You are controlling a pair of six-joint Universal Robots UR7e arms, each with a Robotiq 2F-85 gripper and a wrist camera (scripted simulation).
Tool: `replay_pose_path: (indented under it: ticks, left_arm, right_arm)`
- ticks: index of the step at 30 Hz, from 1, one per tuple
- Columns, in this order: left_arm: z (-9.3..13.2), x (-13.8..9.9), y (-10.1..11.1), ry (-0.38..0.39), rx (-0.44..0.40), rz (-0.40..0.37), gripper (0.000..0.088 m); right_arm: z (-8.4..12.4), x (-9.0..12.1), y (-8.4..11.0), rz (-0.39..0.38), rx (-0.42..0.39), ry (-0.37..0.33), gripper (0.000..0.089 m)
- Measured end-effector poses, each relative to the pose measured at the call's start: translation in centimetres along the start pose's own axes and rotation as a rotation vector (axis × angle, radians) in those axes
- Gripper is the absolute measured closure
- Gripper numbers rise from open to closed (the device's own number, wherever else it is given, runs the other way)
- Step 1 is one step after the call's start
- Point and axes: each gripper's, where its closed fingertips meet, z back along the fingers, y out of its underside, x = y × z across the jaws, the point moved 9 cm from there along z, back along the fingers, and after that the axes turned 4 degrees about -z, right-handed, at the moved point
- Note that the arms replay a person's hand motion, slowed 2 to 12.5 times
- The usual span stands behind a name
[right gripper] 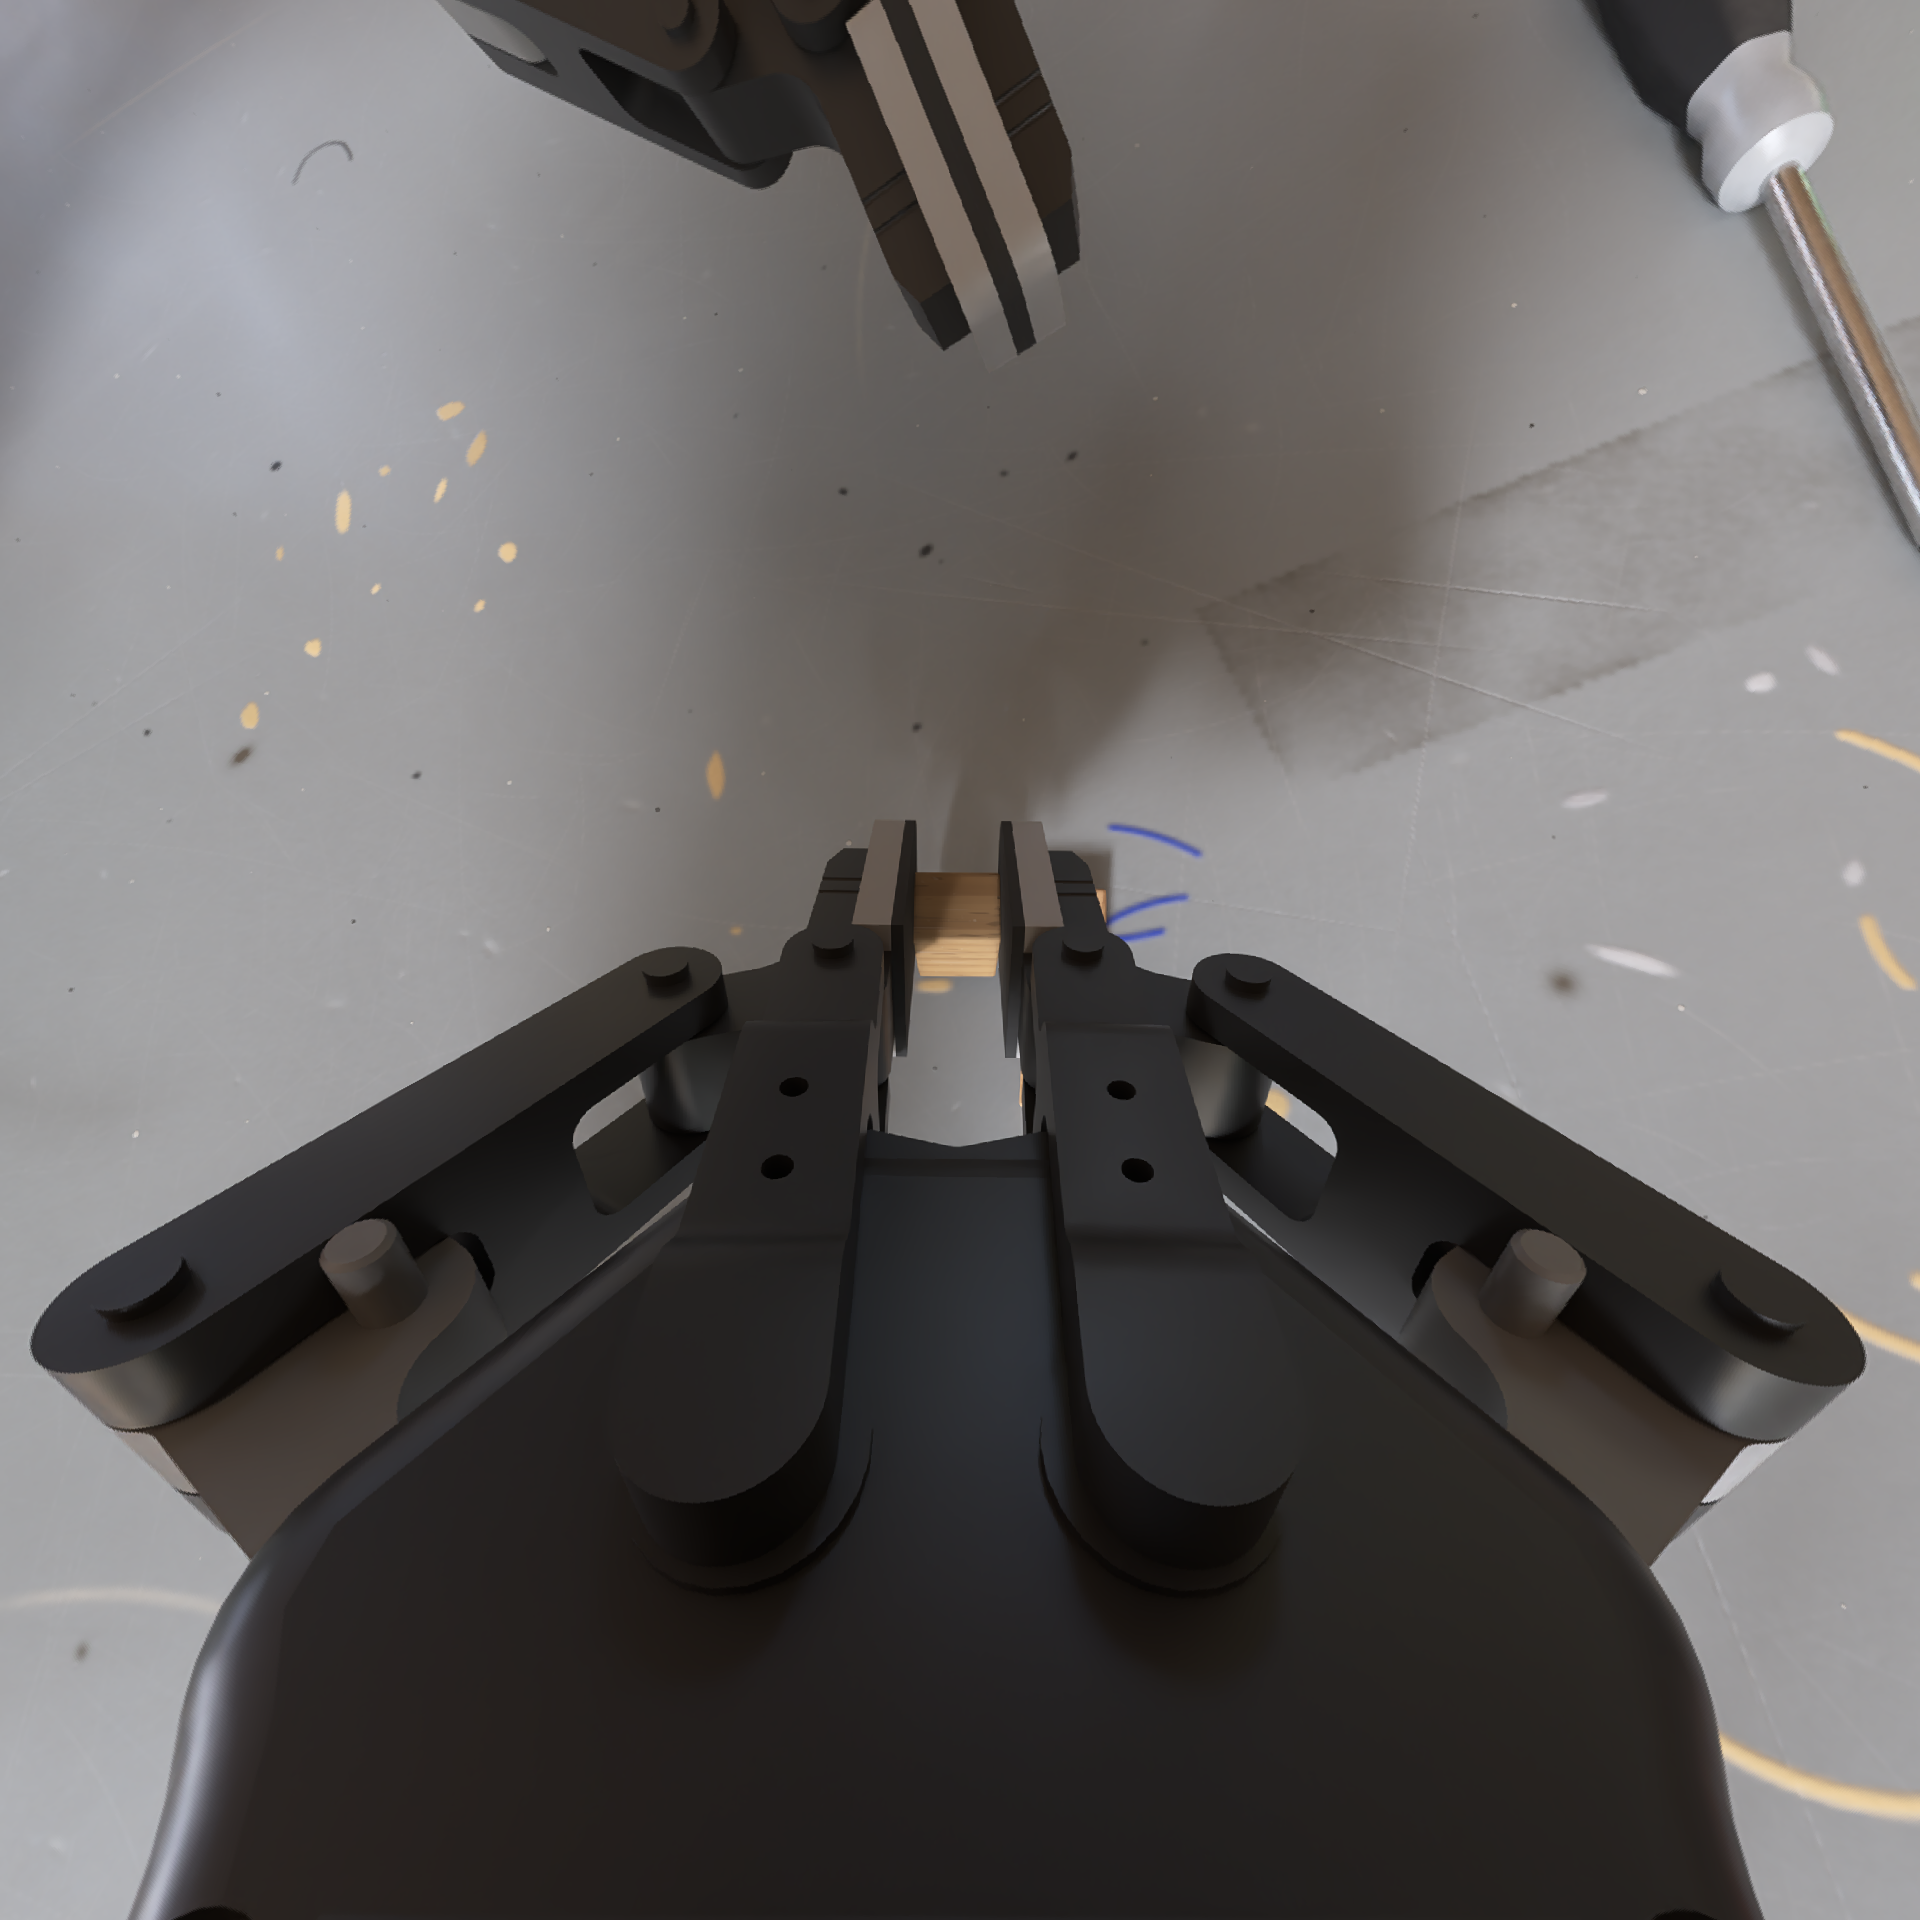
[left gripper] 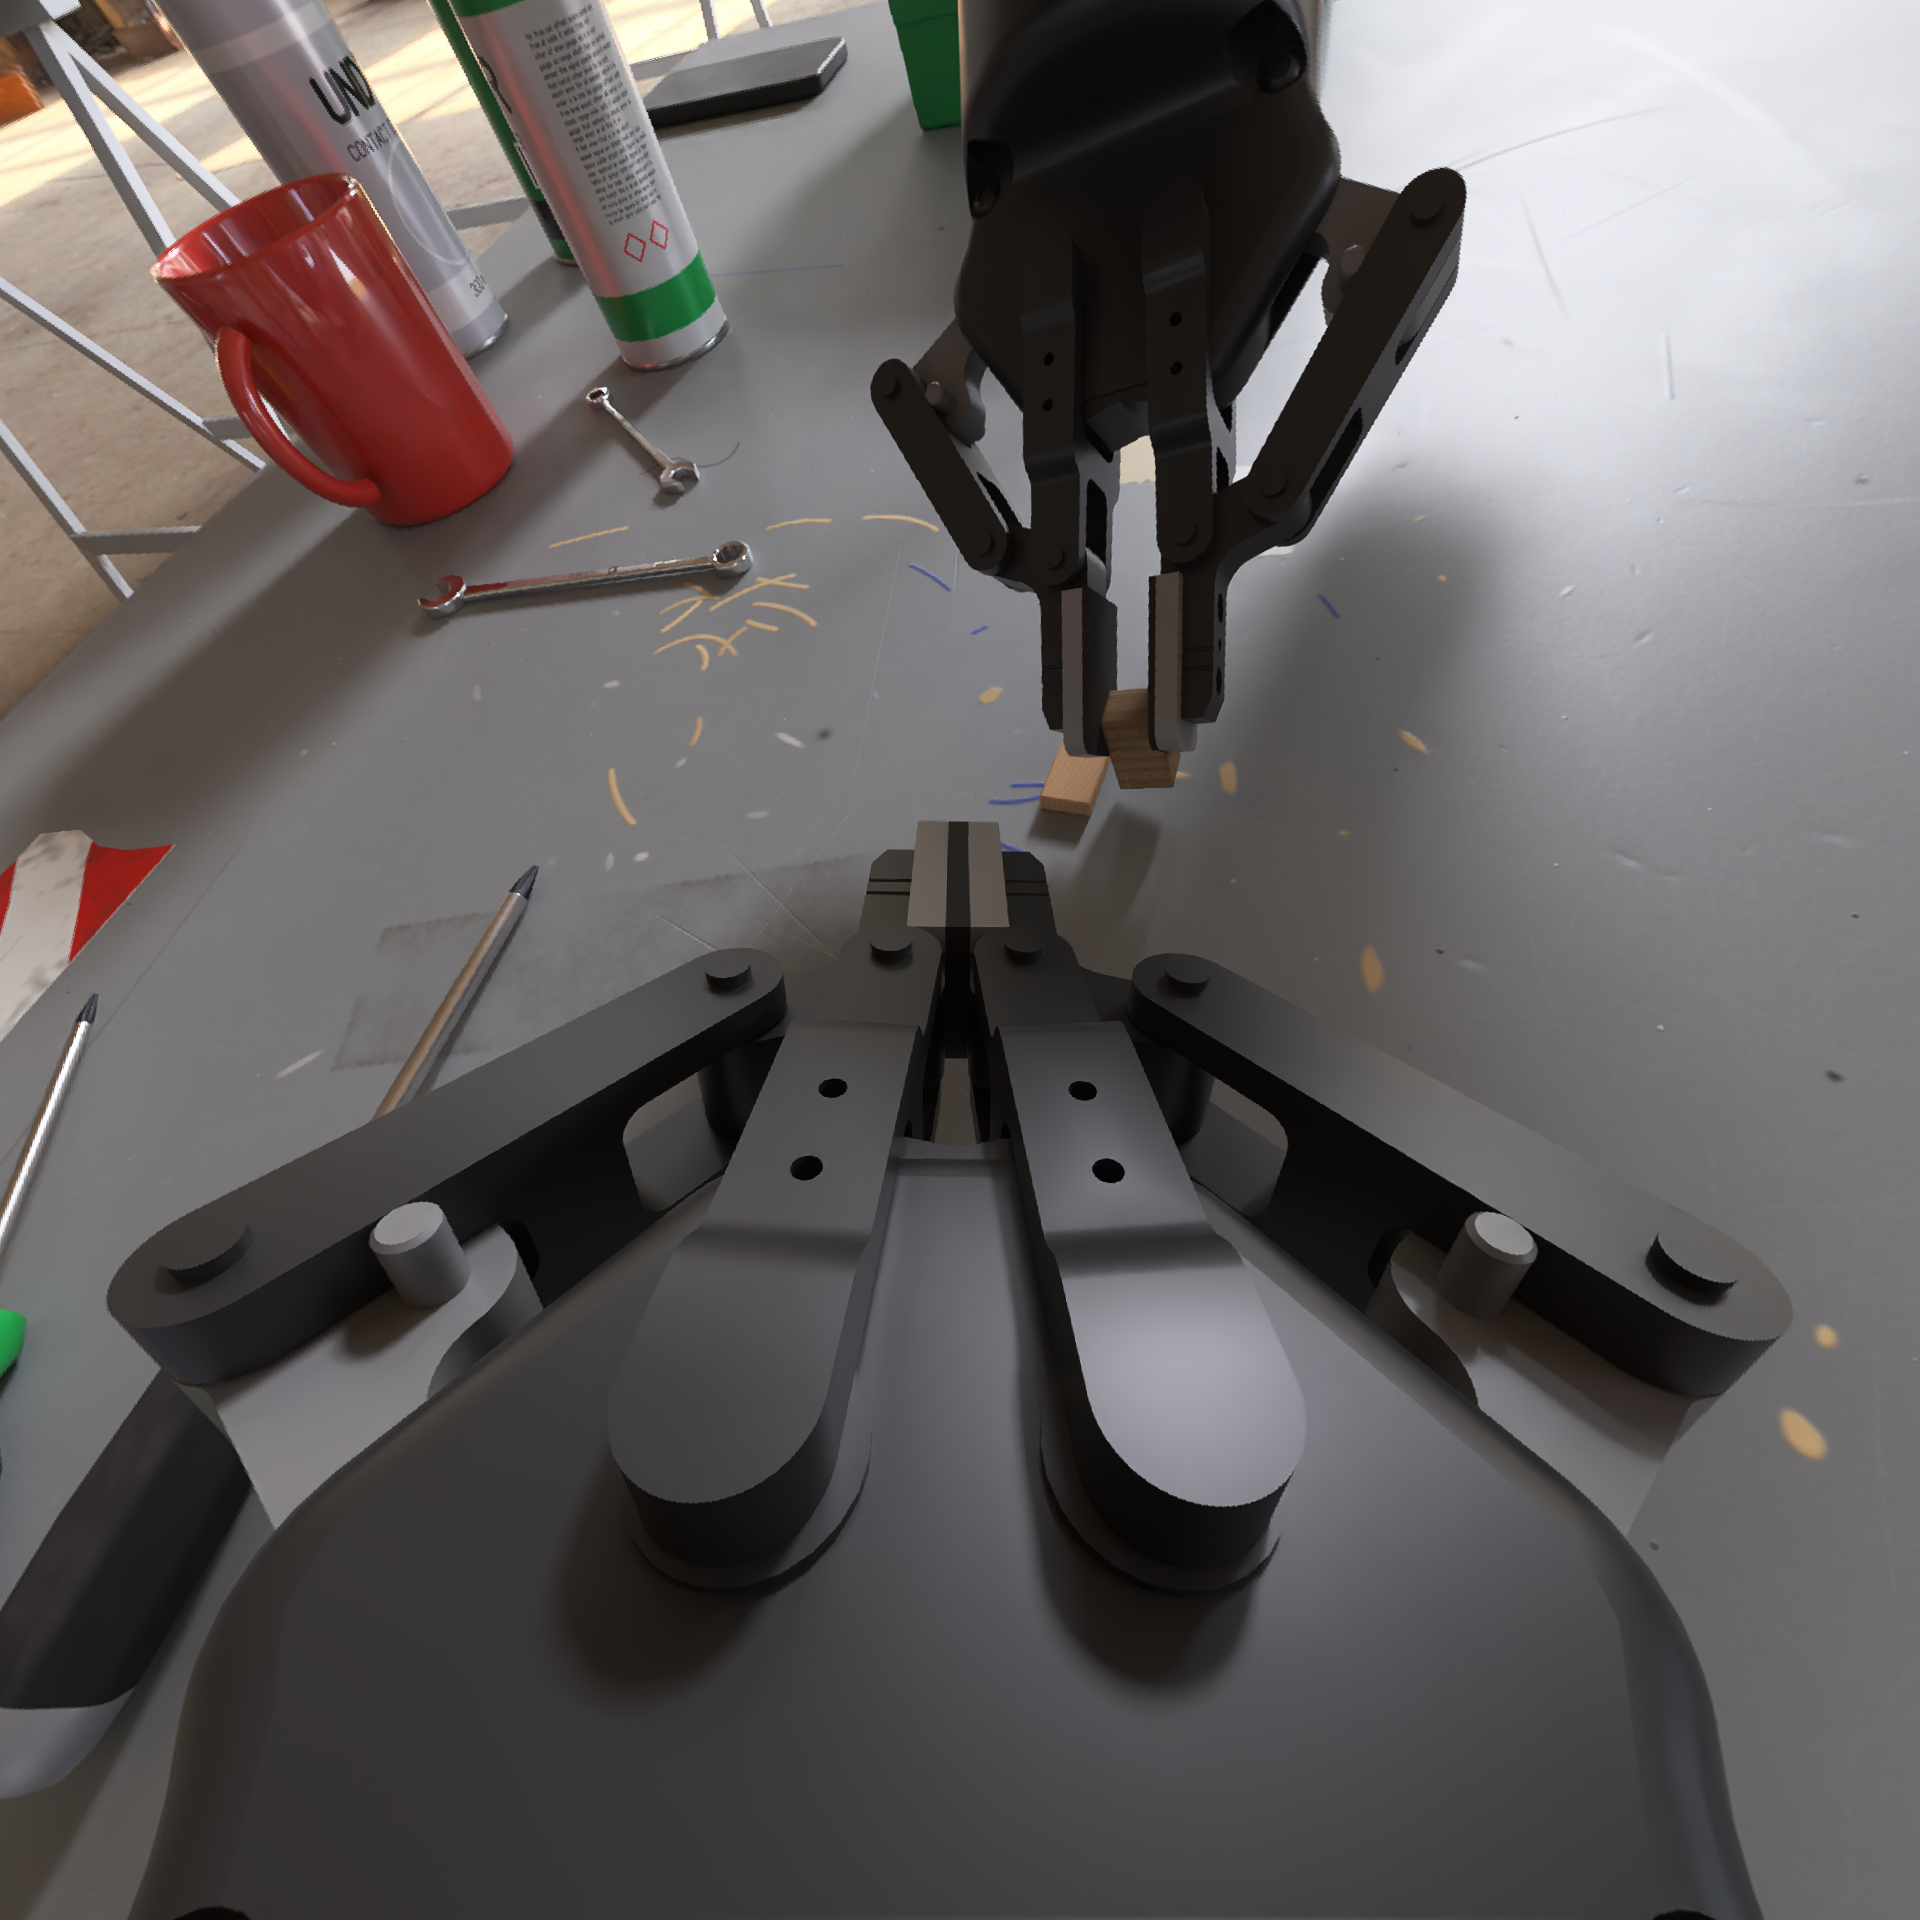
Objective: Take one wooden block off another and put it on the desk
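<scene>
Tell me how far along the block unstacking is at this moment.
Done: the right gripper has closed on the upper wooden block. In hand: that block is held between its fingers, and looks partly lifted off the lower block, which lies on the desk. The left gripper is shut and empty nearby. Left: carry the held block aside, set it on the desk and release.

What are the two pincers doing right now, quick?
Left pincer: closed, holding nothing.
Right pincer: closed on the upper wooden block, with the lower block on the desk beside it.
</scene>
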Motion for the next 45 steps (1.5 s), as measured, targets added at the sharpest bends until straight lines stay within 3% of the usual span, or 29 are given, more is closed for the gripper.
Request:
replay_pose_path:
  ticks: [25, 31, 45]
  left_arm:
    - [-0.6, -0.4, 0.7, 0.02, 0.014, -0.046, 0.0882]
    - [-0.5, -0.4, 0.7, 0.017, 0.0, -0.04, 0.0882]
    - [-0.5, -0.1, 0.9, 0.014, -0.011, -0.025, 0.0882]
  right_arm:
    - [-1.1, 0.4, 0.0, 0.015, 0.003, -0.042, 0.0753]
    - [-1.3, 0.6, 0.0, 0.034, 0.004, -0.047, 0.0543]
    - [-1.7, 1.1, -0.4, 0.071, -0.026, -0.059, 0.0471]
